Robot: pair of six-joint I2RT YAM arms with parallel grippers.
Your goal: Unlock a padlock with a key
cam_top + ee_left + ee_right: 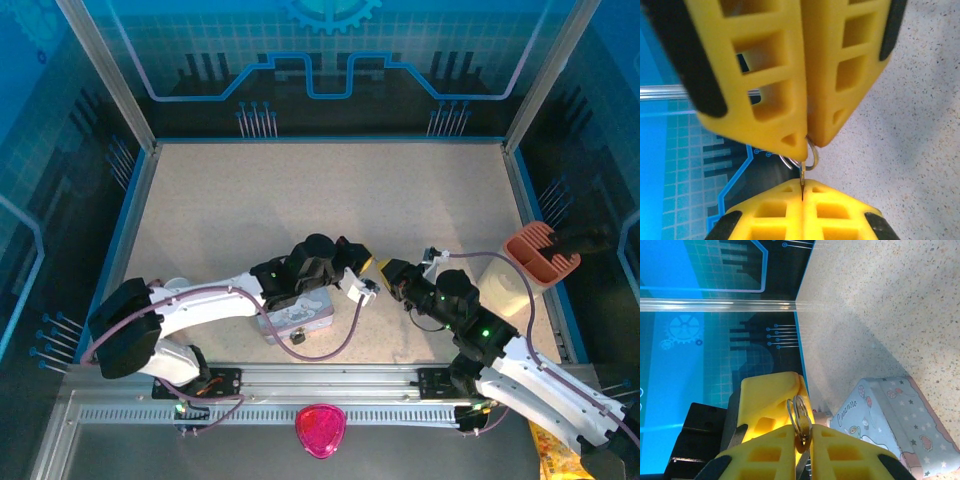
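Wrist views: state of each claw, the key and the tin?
left claw, shut on the key's blade.
right claw, closing on the key's ring end, facing the left claw tip to tip.
key, pinched between both claws, off the table.
tin, lid shut, resting on the table.

A pale blue cartoon tin (285, 322) lies near seven o'clock on the speckled table (300, 200); an orange holder (545, 255) stands at three o'clock.
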